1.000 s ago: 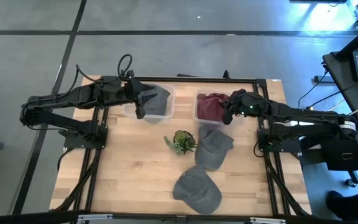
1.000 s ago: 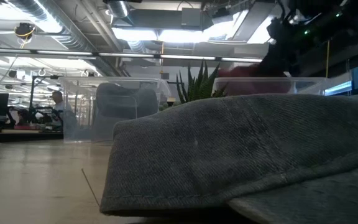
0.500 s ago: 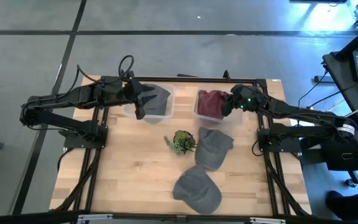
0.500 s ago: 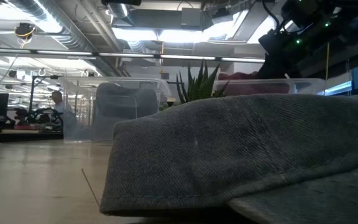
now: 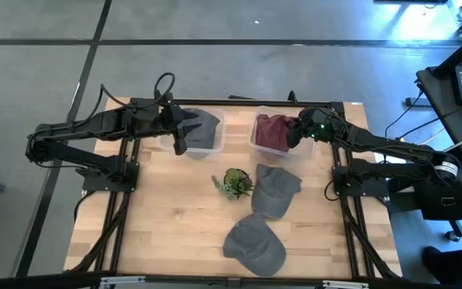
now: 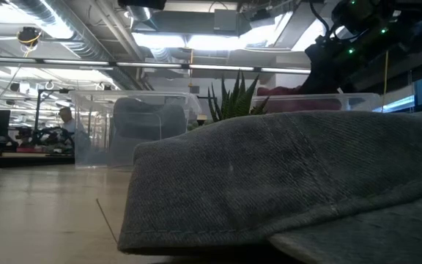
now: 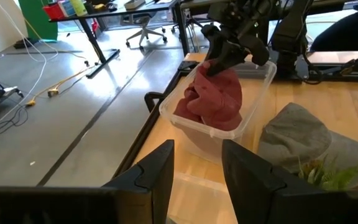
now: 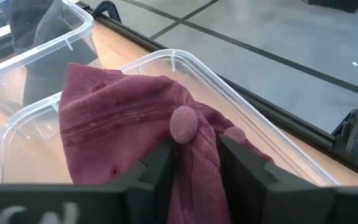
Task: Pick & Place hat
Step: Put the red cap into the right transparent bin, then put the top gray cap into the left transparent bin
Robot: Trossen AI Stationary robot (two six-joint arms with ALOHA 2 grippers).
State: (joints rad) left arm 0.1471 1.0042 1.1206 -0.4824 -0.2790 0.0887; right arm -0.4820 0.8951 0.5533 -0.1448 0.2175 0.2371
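red hat: maroon cap (image 5: 273, 132) in upper centre-right of high view, bunched inside right clear bin (image 5: 257, 146); top button (image 8: 183, 123) sits between the right fingers in right wrist view
right gripper: (image 5: 297, 132) over the bin's right side, fingers opening around the red hat's crown, letting it go; hat lies bunched in the bin
key relation: hat lies directly under and between the right gripper's fingers, so the release is straight down into the bin; right arm is the near one, left arm is far across the desk
left gripper: (image 5: 179, 135) upper left-centre of high view, over left clear bin (image 5: 217, 120); fingers (image 7: 157, 171) apart, holding nothing
grey hat in bin: (image 5: 200, 128) lying in the left bin, just beside the left gripper
loose hats: grey cap (image 5: 277, 189) centre of desk (image 5: 159, 209), below the right bin; second grey cap (image 5: 254, 244) lower centre, near the front edge, fills the low view
plant: small green succulent (image 5: 234, 183) centre, just left of the middle grey cap
judgement: red hat looks placed or nearly so; next pick likely one of the loose grey caps, both nearer the right arm
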